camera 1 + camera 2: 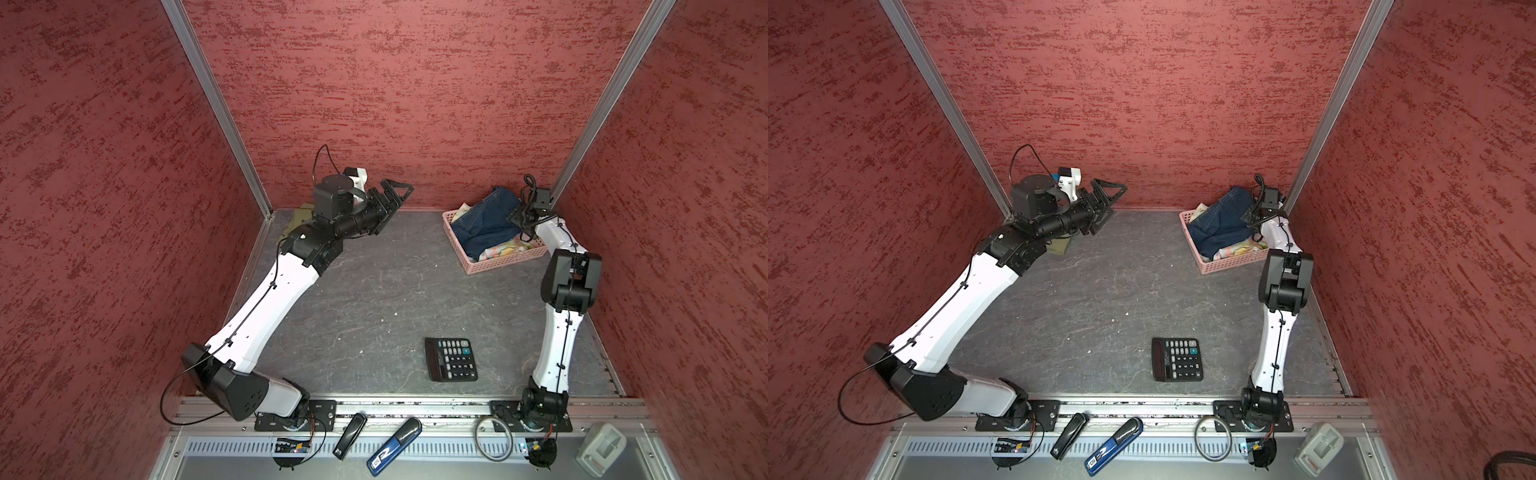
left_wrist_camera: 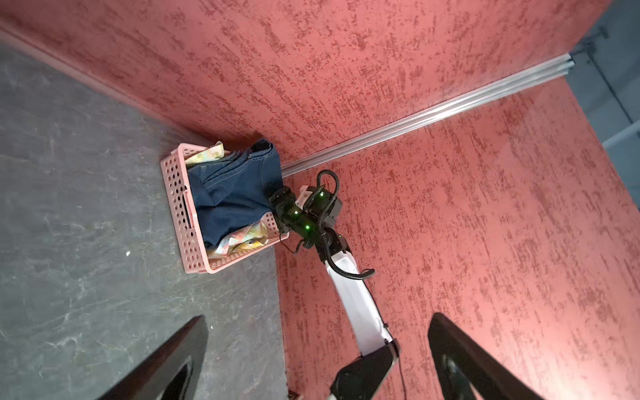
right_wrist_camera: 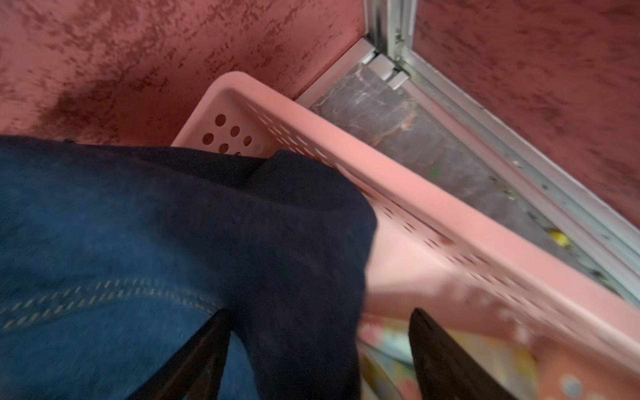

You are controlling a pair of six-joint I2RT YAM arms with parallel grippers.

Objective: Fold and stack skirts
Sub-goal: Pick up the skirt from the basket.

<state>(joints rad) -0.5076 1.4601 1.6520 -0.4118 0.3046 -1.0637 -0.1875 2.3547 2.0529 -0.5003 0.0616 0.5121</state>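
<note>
denim skirt [image 2: 235,187]: woven cloth, stitched; basket [image 2: 175,194]: smooth perforated plastic; walls [image 1: 415,83]: rough.

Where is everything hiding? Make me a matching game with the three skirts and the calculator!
Things:
1. denim skirt
2. olive-green skirt
3. flowered skirt
4. calculator

Places:
A. lying on the front part of the table
B. top of the pile in the pink basket
C. far corner, partly hidden behind the left arm
D. in the basket, under the denim

Pairs: 1-B, 2-C, 3-D, 4-A
</note>
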